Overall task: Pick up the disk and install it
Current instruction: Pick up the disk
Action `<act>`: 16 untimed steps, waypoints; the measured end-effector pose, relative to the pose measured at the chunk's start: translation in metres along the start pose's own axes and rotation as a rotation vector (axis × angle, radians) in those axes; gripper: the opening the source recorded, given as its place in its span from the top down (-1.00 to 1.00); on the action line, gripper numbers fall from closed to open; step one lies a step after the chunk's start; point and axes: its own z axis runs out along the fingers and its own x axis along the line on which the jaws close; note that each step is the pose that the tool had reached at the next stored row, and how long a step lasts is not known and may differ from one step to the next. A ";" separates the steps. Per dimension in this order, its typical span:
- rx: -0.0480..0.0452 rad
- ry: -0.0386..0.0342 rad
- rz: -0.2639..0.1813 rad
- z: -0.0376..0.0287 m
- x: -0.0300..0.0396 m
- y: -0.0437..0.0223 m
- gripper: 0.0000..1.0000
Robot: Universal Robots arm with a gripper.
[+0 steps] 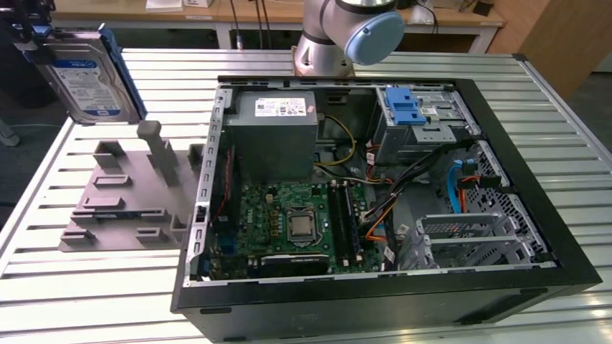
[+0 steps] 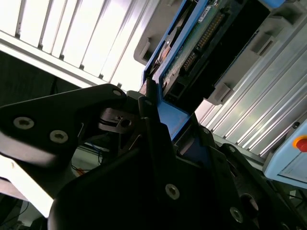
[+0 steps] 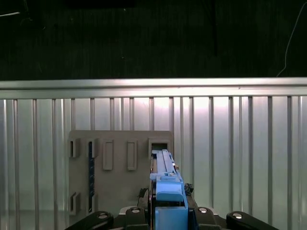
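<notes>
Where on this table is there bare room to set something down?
Bare slats lie on the table on the camera side of the grey fixture, and along the exterior view's right of the computer case. Crowded: the case's inside, the fixture, and where the disk hangs by its far edge.

open computer case (image 1: 383, 304) beside grey holder block (image 1: 115, 204) on slatted metal table (image 1: 86, 287)

Silver-grey arm (image 1: 320, 44), pale blue joint cap (image 1: 375, 37); black fingers (image 2: 152, 129) (silver screws)
</notes>
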 end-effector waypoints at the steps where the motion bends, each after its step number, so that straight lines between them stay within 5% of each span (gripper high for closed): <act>1: 0.0001 0.0000 0.000 -0.0009 0.0000 0.0001 0.27; 16: 0.0007 0.0000 0.000 -0.0030 0.0000 0.0002 0.27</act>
